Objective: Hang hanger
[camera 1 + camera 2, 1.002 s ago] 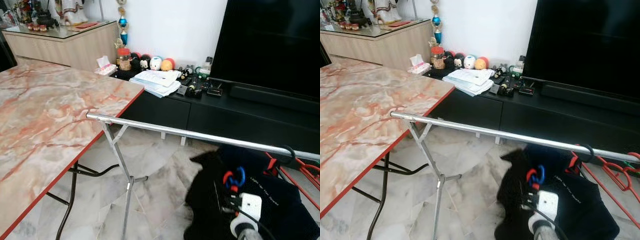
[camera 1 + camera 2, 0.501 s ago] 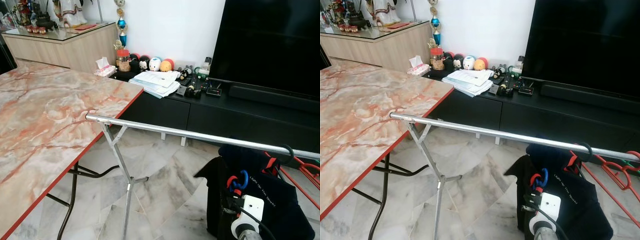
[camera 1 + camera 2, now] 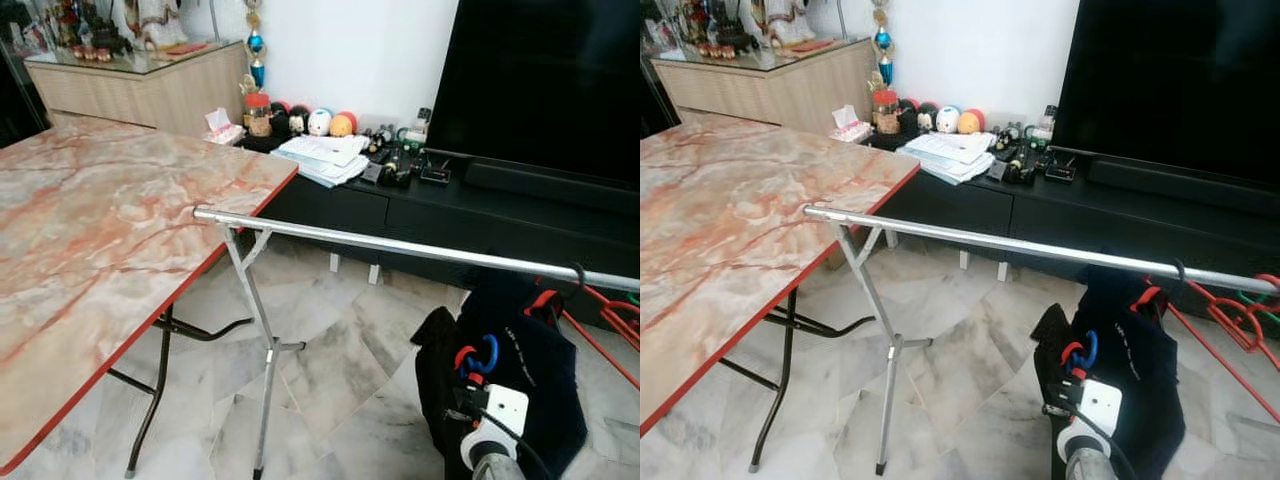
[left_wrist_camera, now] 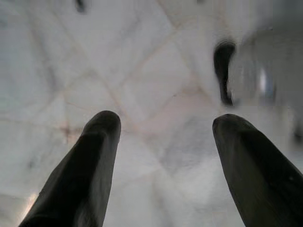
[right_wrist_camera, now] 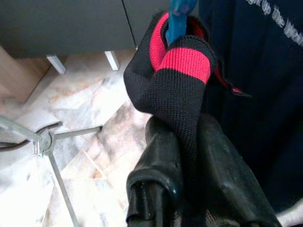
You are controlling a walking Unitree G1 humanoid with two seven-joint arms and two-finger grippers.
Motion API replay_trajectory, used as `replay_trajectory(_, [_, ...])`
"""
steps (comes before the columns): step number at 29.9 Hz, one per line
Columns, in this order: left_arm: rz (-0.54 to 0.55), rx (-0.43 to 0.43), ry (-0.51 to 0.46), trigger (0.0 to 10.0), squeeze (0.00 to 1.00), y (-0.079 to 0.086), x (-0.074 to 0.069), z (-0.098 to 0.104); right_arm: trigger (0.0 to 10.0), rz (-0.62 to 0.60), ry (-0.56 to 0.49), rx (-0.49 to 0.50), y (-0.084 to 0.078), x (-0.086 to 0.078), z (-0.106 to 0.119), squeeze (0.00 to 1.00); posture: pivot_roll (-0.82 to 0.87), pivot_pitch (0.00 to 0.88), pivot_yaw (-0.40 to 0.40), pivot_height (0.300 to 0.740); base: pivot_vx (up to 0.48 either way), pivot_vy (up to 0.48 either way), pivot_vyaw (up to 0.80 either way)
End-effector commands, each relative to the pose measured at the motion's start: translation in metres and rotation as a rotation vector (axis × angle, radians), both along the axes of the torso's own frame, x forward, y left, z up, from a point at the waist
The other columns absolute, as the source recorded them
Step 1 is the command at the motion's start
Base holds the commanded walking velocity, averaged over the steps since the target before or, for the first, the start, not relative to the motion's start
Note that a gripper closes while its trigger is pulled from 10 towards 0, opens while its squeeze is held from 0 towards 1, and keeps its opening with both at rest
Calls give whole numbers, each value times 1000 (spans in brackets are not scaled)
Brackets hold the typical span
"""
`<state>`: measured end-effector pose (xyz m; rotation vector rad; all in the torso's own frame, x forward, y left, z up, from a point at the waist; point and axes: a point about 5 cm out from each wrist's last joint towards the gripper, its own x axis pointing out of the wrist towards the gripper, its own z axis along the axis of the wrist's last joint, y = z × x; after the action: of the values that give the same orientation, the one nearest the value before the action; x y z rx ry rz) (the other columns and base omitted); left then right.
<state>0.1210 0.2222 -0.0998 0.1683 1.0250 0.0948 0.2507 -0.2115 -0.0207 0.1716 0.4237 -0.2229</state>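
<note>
My right gripper (image 5: 187, 142) is shut on the red-ribbed collar of a black garment (image 5: 175, 80), and the blue hanger (image 5: 176, 14) pokes out of that collar. In the eye views this garment (image 3: 435, 370) dangles below the silver rail (image 3: 400, 245), with the blue hook (image 3: 485, 352) just above my right wrist (image 3: 490, 425). Right behind it a dark navy printed shirt (image 3: 535, 350) hangs from the rail by a black hook (image 3: 578, 272). My left gripper (image 4: 165, 123) is open over the marble floor, with nothing between its fingers.
A marble-patterned folding table (image 3: 100, 230) with a red edge stands on the left, beside the rack's leg (image 3: 262, 350). A black TV console (image 3: 480, 200) and a TV (image 3: 560, 80) lie behind the rail. Red hangers (image 3: 615, 320) hang at the rail's right end.
The whole view has shifted, so the camera moved. The black garment in my right gripper has swung from the left in towards the navy shirt and hangs narrower. The grip holds.
</note>
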Motion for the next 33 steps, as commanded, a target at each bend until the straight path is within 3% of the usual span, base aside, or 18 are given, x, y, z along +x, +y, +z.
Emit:
replay_trajectory(1, [16, -17, 48, 10000, 0, -4, -17, -6, 10000, 24, -57, 2, 6, 16, 13, 0, 130, 0, 37, 740, -285, 0, 0])
replay_trajectory(16, [27, -17, 37, 10000, 0, -5, -14, -5, 10000, 18, -59, 8, 9, 21, 16, 0, 142, 0, 32, 740, -282, 0, 0])
replay_trajectory(27, [56, -21, 46, 10000, 0, -4, -17, -6, 10000, 5, -59, 5, 7, 23, 17, 0, 140, 0, 34, 740, 0, 0, 0])
replay_trajectory(33, [59, -25, 45, 10000, 0, -3, -17, -6, 10000, -1, -53, 11, 9, 21, 15, 0, 146, 0, 34, 740, 0, 440, 0])
